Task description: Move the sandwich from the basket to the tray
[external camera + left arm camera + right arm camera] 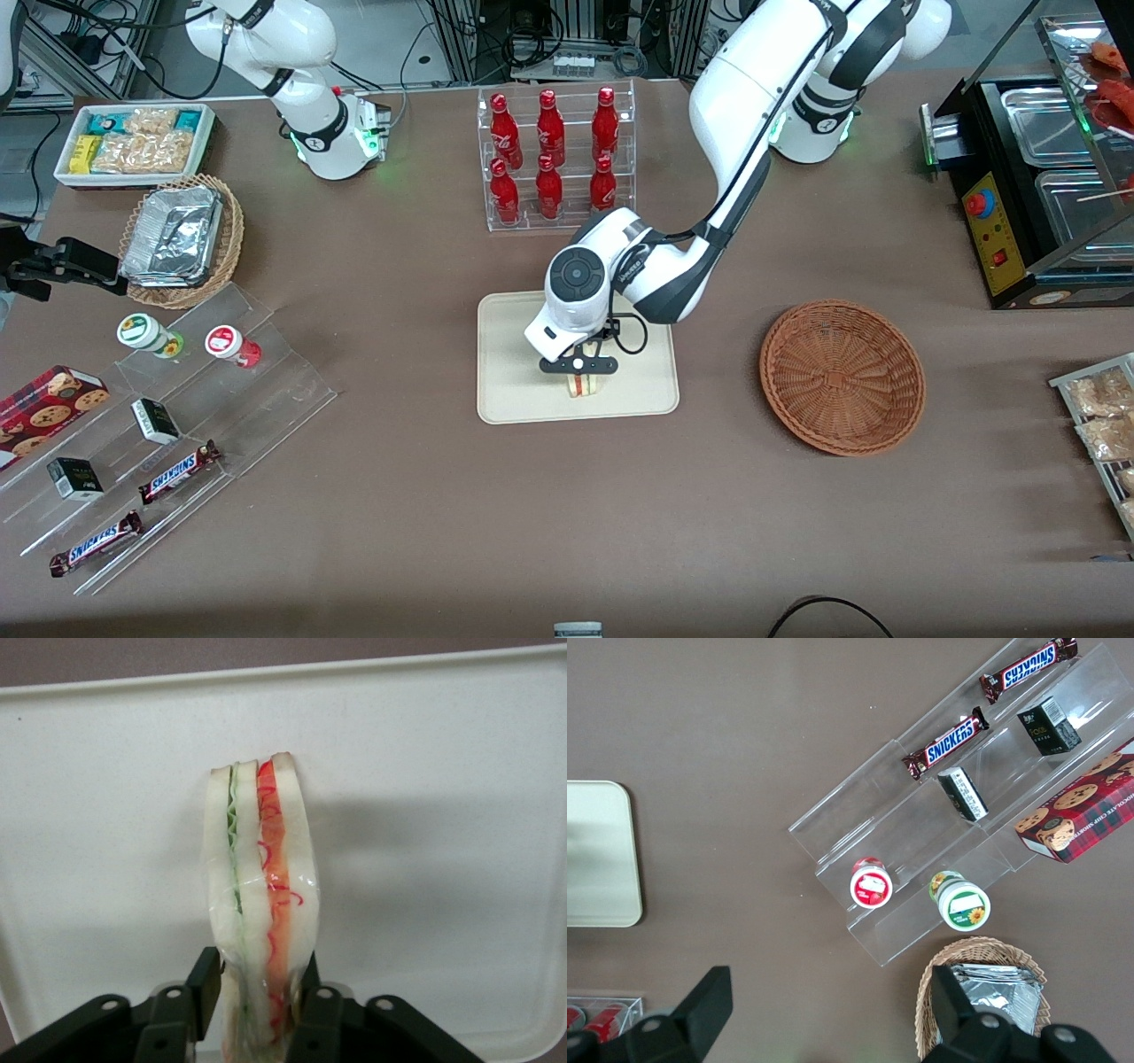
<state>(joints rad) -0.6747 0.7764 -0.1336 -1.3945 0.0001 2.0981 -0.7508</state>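
My left gripper (582, 376) is over the cream-beige tray (514, 390) and is shut on the sandwich (584, 385). In the left wrist view the sandwich (261, 895) is a clear-wrapped white wedge with green and red-orange stripes, pinched between the two black fingers (205, 988), with the tray (443, 797) just below it. I cannot tell whether it touches the tray. The reddish-brown wicker basket (842, 377) stands empty beside the tray, toward the working arm's end of the table. A corner of the tray also shows in the right wrist view (598, 855).
A clear rack of red bottles (554, 155) stands farther from the front camera than the tray. A clear stepped stand (168, 416) with snack bars and jars, a tan basket of foil trays (182, 239) and a white snack bin (133, 142) lie toward the parked arm's end. A black food warmer (1036, 186) stands toward the working arm's end.
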